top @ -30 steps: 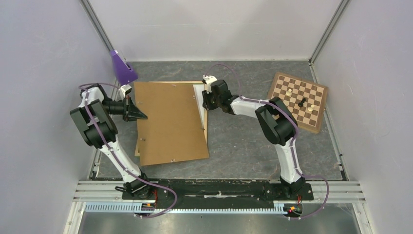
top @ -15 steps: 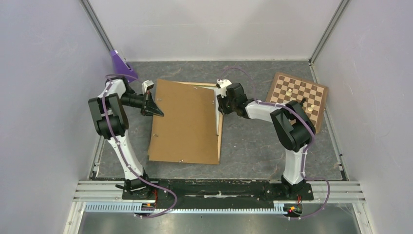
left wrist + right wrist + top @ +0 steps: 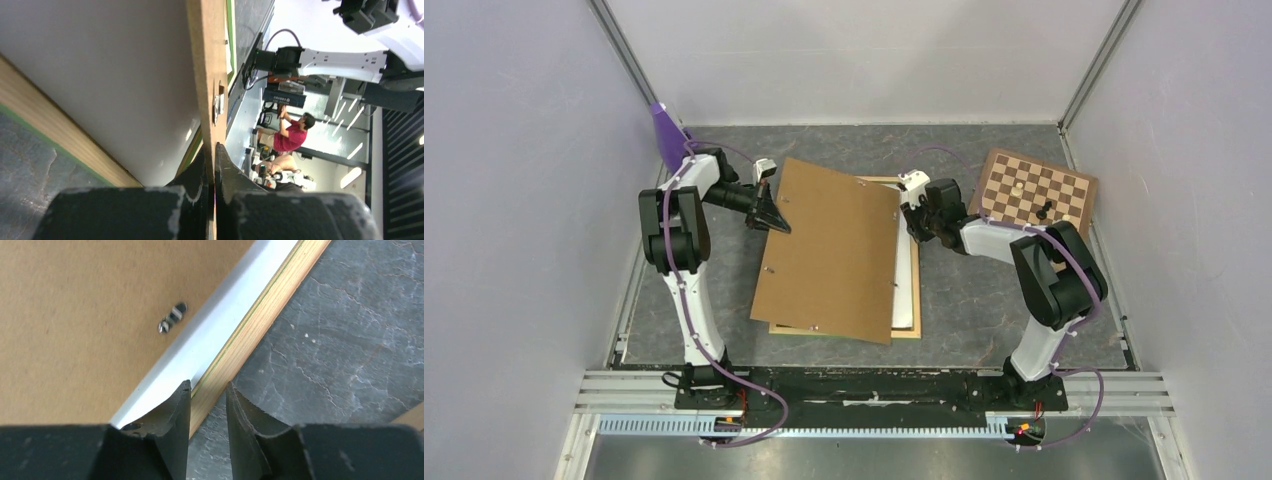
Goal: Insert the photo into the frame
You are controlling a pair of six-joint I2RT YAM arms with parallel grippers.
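Our left fingers (image 3: 778, 220) are clenched on the edge of the brown hardboard panel (image 3: 834, 250). In the left wrist view the panel's thin edge runs straight out from between the two tips, with a small metal clip (image 3: 218, 102) on it just past them. The panel is tilted, its gripped side lifted, and it lies askew over the frame (image 3: 916, 305). Under that lifted side, beside the left fingers, the photo (image 3: 125, 75) shows its plain white back. It is bounded there by a pale wooden rail of the frame with a thin green line along its outer face.

Our right fingers (image 3: 916, 222) grasp the frame's opposite rail near its far corner. The pale wood fills the gap between the tips, one tip over the white photo and the other on the side of the grey counter (image 3: 969, 310). The frame lies back-up on the counter. The photo sits white side up inside its rails, mostly covered by the panel. Well apart from the right fingers, on their outer side, we see a chessboard (image 3: 1036, 205) with a few pieces.
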